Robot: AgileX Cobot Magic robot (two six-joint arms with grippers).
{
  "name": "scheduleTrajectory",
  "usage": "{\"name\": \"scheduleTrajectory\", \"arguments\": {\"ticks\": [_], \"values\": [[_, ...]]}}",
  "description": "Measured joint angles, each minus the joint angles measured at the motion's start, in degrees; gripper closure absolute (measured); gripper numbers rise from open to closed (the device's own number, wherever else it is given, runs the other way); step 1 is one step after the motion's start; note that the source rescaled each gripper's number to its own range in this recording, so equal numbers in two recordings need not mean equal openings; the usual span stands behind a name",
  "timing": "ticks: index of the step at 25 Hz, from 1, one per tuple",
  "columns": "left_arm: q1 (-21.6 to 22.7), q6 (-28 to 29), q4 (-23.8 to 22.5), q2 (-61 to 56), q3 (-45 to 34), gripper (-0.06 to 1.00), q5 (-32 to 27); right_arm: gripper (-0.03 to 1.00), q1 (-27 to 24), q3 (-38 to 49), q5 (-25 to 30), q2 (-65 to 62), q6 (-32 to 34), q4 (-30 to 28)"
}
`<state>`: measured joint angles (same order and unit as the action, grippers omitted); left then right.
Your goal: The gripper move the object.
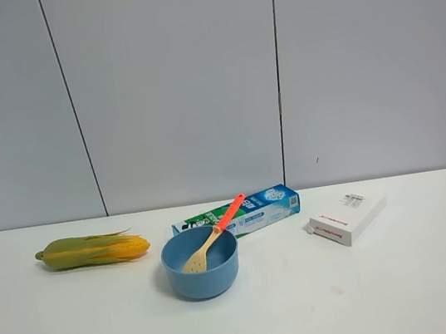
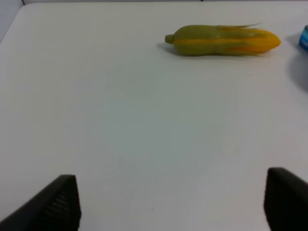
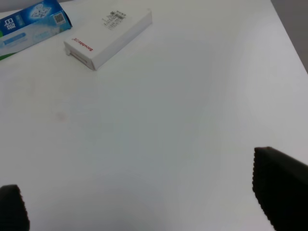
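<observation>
1. The spatula (image 1: 214,235) lies tilted in the blue bowl (image 1: 201,263), its pale slotted blade down inside and its orange-red handle rising over the rim toward the toothpaste box (image 1: 238,214).
2. Neither wrist view shows it, so it sits well away from both sets of jaws.
3. The left gripper (image 2: 168,204) has its jaws spread apart over bare surface (image 2: 120,120), the corn cob (image 2: 222,40) far ahead of them.
4. The right gripper (image 3: 159,207) also stands apart and empty, the white box (image 3: 108,38) well ahead.
5. The spatula looks light, stiff and smooth, possibly slippery.
6. The raised handle seems the best hold, pinched across its width, clear of the bowl.
</observation>
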<state>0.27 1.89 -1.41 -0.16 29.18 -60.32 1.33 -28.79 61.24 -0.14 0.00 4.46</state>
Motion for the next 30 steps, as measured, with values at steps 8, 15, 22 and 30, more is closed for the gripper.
{"name": "scheduleTrajectory", "arguments": {"ticks": [8,15,22,30], "values": [[4.1,0.3,-0.2,0.0,0.0,0.32,0.0,-0.03,0.0,0.0,0.0,0.0,0.0,0.0],[4.1,0.3,-0.3,0.0,0.0,0.32,0.0,-0.03,0.0,0.0,0.0,0.0,0.0,0.0],[4.1,0.3,-0.3,0.0,0.0,-0.01,0.0,-0.03,0.0,0.0,0.0,0.0,0.0,0.0],[4.1,0.4,-0.3,0.0,0.0,-0.04,0.0,-0.03,0.0,0.0,0.0,0.0,0.0,0.0]]}}
